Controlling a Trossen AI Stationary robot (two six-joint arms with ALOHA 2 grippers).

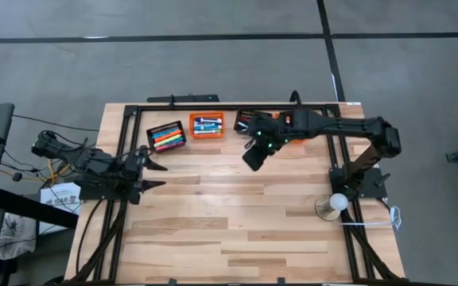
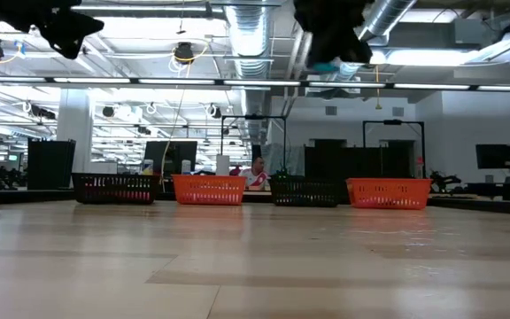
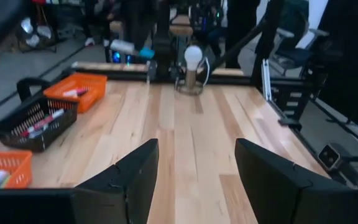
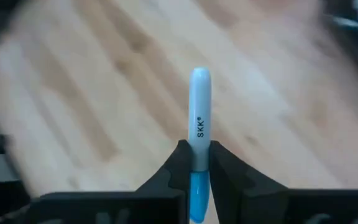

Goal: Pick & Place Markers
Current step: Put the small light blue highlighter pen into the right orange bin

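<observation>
Blue-and-white marker (image 4: 199, 124) pinched in the right gripper (image 4: 195, 163), aloft over bare table (image 1: 237, 230) just in front of the baskets (image 1: 207, 125); transport step, next needs lowering into a basket; left gripper (image 3: 194, 168) gapes, idle.

Orange basket (image 1: 207, 125) and black basket (image 1: 166, 136) hold multicoloured markers (image 1: 165, 138); a white-and-blue marker (image 4: 199, 134).

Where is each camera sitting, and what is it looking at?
High: above, looking down on the wooden table; both arms show.
Low: at tabletop height, facing four slatted baskets; arms hang overhead.
Left wrist: over the open left gripper, looking across the table.
Right wrist: over the right gripper pinching a white-and-blue marker.
Shared: high and low both show the baskets.
</observation>
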